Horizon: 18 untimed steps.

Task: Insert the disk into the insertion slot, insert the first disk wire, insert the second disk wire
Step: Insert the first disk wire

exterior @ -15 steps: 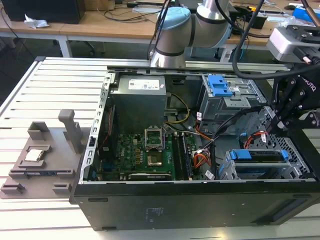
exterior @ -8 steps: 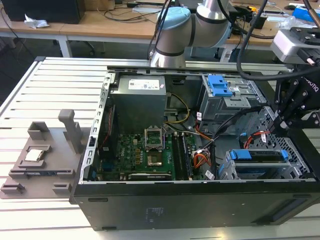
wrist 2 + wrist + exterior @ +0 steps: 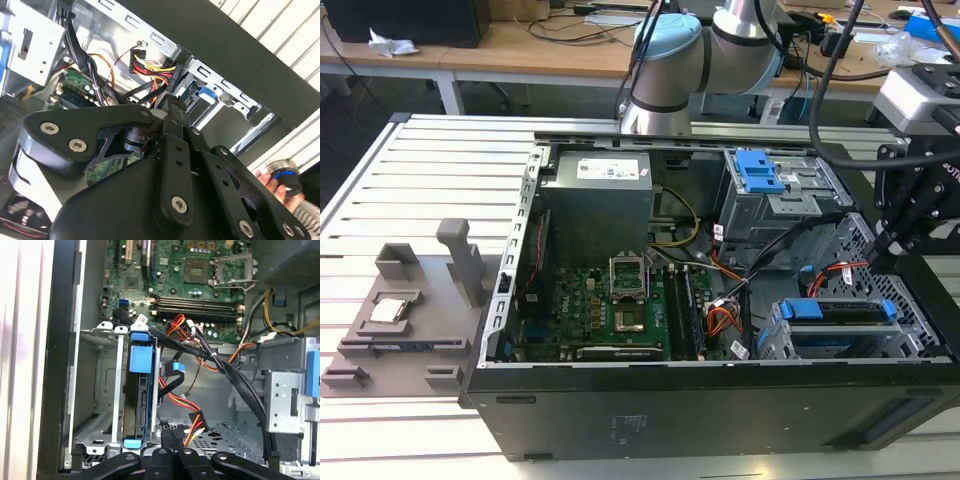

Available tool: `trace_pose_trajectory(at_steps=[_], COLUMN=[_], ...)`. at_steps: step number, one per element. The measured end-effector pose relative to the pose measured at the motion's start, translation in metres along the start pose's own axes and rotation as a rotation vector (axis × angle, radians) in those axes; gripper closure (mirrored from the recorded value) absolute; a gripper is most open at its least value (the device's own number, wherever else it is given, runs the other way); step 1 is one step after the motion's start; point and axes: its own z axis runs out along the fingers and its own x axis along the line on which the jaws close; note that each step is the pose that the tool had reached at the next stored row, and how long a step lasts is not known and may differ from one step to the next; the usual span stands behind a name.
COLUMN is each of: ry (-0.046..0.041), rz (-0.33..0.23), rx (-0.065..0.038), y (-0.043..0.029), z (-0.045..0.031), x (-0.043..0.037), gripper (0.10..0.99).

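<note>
The disk (image 3: 141,400), framed by its blue bracket (image 3: 139,358), sits inside the insertion slot of the silver drive cage (image 3: 106,385). In the exterior view the disk (image 3: 840,318) lies in that cage (image 3: 772,340) at the case's front right corner. My gripper (image 3: 172,437) hovers just off the disk's connector edge, its fingers (image 3: 172,115) close together on a black plug (image 3: 176,79) of the red, yellow and black disk wire (image 3: 192,415). A blue-tipped wire (image 3: 176,367) hangs loose beside the disk. The gripper (image 3: 905,225) is at the exterior view's right, above the cage.
The open case holds a green motherboard (image 3: 620,305), a grey power supply (image 3: 595,195) and a taller grey cage with a blue latch (image 3: 760,175). Black cable bundles (image 3: 235,375) cross near the disk. A hand (image 3: 267,181) with a round object is outside the case.
</note>
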Motion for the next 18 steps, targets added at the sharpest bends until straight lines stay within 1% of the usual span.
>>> trace_pose_trajectory(at_steps=[1, 5, 7, 10, 11, 12, 13, 14, 15, 16, 18], ry=[0.0007, 0.0021, 0.0024, 0.0026, 0.0026, 0.0026, 0.0026, 0.0026, 0.0033, 0.0124, 0.0226], rz=[-0.014, -0.031, -0.037, -0.038, -0.038, -0.038, -0.039, -0.039, -0.039, -0.048, -0.065], rx=[0.000, -0.001, -0.001, -0.001, -0.001, -0.001, -0.001, -0.001, -0.001, -0.002, -0.003], y=[-0.0012, -0.0090, -0.0116, -0.0117, -0.0117, -0.0117, -0.0117, -0.0117, -0.0117, -0.0119, -0.0121], z=[0.0007, 0.0018, 0.0020, 0.0019, 0.0019, 0.0019, 0.0019, 0.0019, 0.0023, 0.0045, 0.0068], x=[-0.0001, -0.0012, -0.0015, -0.0014, -0.0014, -0.0014, -0.0014, -0.0014, -0.0014, -0.0026, -0.0038], gripper=[0.980, 0.980, 0.980, 0.973, 0.918, 0.918, 0.792, 0.792, 0.725, 0.725, 0.725])
